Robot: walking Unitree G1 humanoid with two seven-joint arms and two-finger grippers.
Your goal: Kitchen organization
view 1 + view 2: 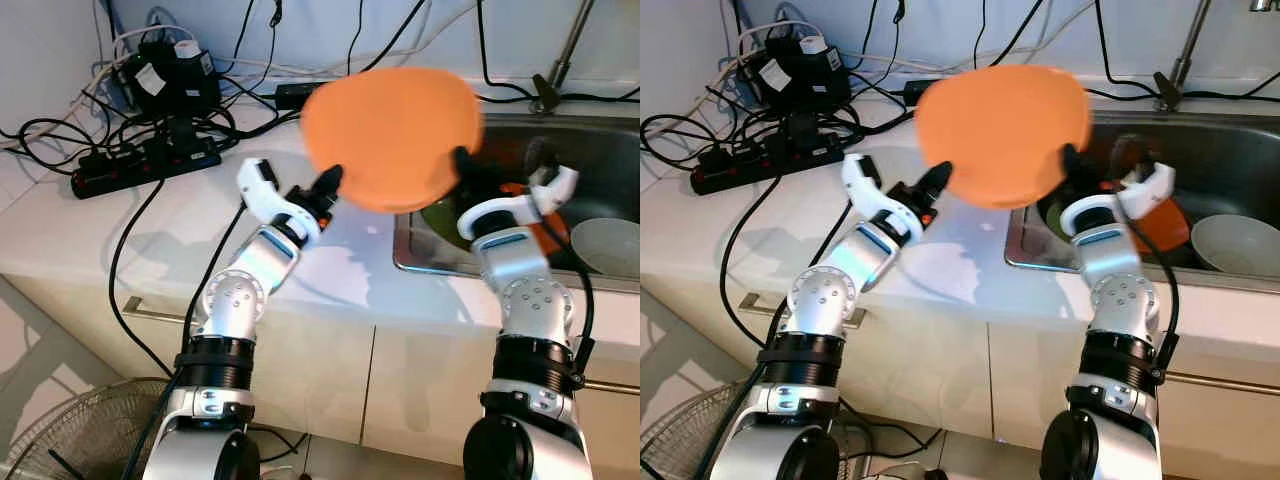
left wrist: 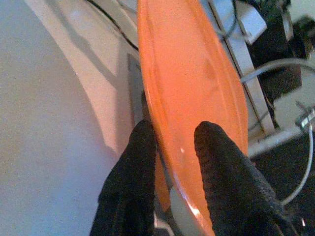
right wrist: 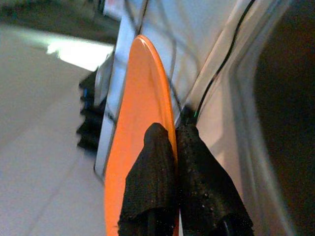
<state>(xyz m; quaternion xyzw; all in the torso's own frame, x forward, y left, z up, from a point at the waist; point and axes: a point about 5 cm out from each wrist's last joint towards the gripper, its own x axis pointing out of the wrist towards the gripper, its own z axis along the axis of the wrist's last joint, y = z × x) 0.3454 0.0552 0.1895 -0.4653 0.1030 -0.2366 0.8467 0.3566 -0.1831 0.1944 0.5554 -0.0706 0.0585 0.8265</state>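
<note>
One orange plate (image 1: 392,135) is being held up in the air between the two pincers, blurred in the head views. Below the right pincer, the sink (image 1: 600,160) is holding one white bowl (image 1: 605,246), a second orange dish (image 1: 1160,222) and something dark green (image 1: 440,212) near its left wall. One faucet (image 1: 562,55) is rising behind the sink.

The white surface (image 1: 190,215) is running along a pale wall. Beyond the left pincer, a black power strip (image 1: 145,165) and a cluster of adapters (image 1: 165,75) are lying among many black cables. Cabinet fronts are showing below the surface's edge, and a floor fan (image 1: 70,435) is standing low beside the left arm.

The left pincer (image 2: 170,142) is open around the plate's left edge, its two black fingers (image 2: 219,162) apart on either side of the rim with a gap wider than the rim. The right pincer (image 3: 170,142) is clamping the plate's right edge, its fingers (image 3: 150,172) pressed nearly together on the thin rim. The plate is hanging over the seam where surface meets sink.
</note>
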